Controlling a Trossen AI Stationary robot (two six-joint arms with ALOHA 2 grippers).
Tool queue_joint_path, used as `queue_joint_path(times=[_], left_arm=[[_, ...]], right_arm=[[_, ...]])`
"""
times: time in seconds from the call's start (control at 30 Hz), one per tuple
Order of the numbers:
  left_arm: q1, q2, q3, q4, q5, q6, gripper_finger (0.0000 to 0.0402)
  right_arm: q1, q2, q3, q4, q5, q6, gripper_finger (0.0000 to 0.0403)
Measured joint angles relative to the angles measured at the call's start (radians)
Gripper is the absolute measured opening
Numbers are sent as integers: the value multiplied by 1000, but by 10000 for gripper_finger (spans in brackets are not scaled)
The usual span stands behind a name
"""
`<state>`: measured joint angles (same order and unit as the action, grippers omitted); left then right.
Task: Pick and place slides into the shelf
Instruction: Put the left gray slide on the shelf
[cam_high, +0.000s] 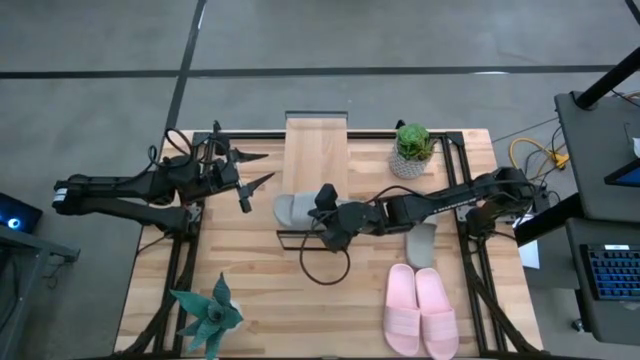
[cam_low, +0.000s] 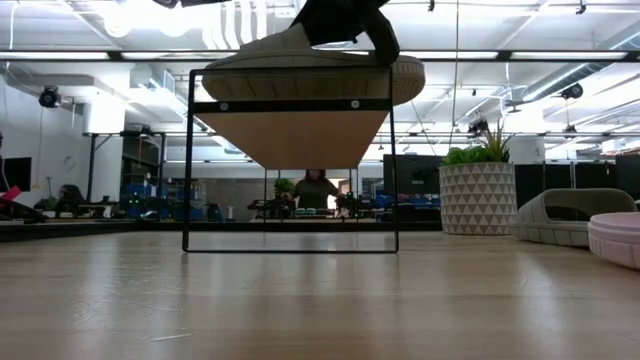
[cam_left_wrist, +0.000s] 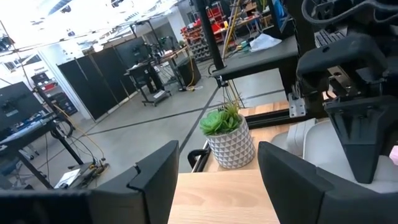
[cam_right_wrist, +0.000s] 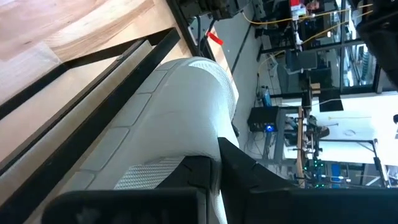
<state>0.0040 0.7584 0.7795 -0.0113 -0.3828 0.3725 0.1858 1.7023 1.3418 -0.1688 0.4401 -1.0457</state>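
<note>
Two pink slides (cam_high: 421, 310), two grey: right tool (cam_high: 322, 215) grips one (cam_high: 297, 209); left tool (cam_high: 262, 169) open.

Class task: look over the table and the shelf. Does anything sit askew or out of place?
Yes. The grey foam slide gripped by the right gripper lies across the front end of the wood-topped black-framed shelf. The other grey slide lies alone on the table, while the pink foam pair sits neatly together.

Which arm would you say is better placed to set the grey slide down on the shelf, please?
The right. Its hand is already shut on the grey slide at the shelf. The left hand hangs open and empty beside the shelf.
</note>
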Motion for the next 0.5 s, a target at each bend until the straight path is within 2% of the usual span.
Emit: queue_joint_path(times=[0.5], left_arm=[[0,10,1,3,0,0,204]], right_arm=[[-17,1,1,0,-47,11,9]])
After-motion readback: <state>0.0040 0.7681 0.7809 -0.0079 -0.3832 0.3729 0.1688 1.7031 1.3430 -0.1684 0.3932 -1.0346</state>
